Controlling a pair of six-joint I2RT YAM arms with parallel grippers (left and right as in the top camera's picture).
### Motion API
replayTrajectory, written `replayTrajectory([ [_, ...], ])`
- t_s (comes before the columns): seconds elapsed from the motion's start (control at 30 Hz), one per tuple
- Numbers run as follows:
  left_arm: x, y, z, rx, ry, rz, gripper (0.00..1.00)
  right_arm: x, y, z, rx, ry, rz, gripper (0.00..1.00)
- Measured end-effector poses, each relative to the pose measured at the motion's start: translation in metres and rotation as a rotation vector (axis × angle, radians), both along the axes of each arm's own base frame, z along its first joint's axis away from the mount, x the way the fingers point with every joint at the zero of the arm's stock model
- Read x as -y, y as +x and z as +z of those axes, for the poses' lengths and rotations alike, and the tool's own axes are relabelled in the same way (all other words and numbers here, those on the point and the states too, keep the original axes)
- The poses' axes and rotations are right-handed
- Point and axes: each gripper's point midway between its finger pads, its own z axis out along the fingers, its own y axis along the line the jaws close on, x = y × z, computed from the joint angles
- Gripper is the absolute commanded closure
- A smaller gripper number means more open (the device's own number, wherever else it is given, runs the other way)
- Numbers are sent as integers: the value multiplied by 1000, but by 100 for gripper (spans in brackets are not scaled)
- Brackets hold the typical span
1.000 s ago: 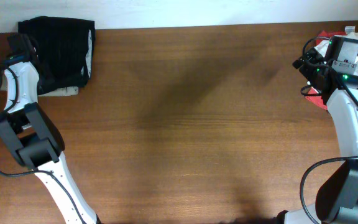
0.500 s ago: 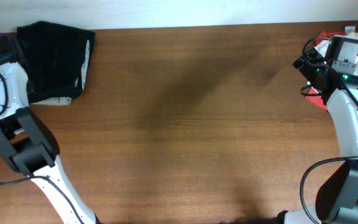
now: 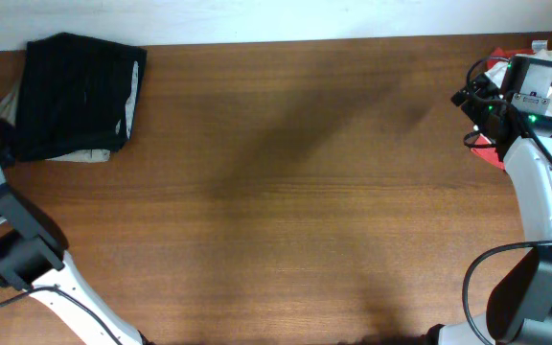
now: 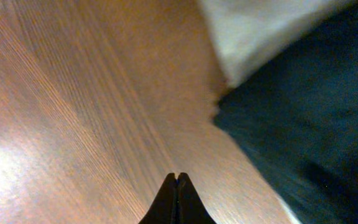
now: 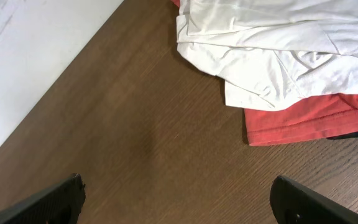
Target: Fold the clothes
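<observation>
A folded black garment [image 3: 77, 94] lies at the table's far left corner on top of a pale beige piece [image 3: 89, 154]. In the left wrist view the black cloth [image 4: 309, 106] and a pale piece [image 4: 260, 31] fill the upper right. My left gripper [image 4: 178, 177] is shut and empty, over bare wood to the left of that pile. A white garment [image 5: 272, 43] lies over a red one [image 5: 303, 121] at the table's far right. My right gripper [image 5: 178, 193] is open and empty above bare wood just beside them.
The wooden table [image 3: 295, 192] ends at a white wall [image 3: 276, 19] along the back. The right arm [image 3: 535, 172] stands along the right edge, with the red cloth [image 3: 492, 153] partly hidden beneath it.
My left arm has pulled away to the left, off the black garment, which now lies free on the table. The right arm has not moved.
</observation>
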Motion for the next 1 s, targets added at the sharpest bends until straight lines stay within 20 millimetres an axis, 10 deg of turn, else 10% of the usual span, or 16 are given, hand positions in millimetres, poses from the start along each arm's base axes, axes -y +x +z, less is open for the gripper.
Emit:
replayTrajectory([
  [0.2, 11, 7, -71, -3, -163, 7, 99, 0, 0, 0, 0, 0, 0, 1],
  [0.8, 64, 66, -72, 119, -207, -68, 98, 0, 0, 0, 0, 0, 0, 1],
  [1.0, 77, 83, -70, 155, -201, -93, 77, 0, 0, 0, 0, 0, 0, 1],
])
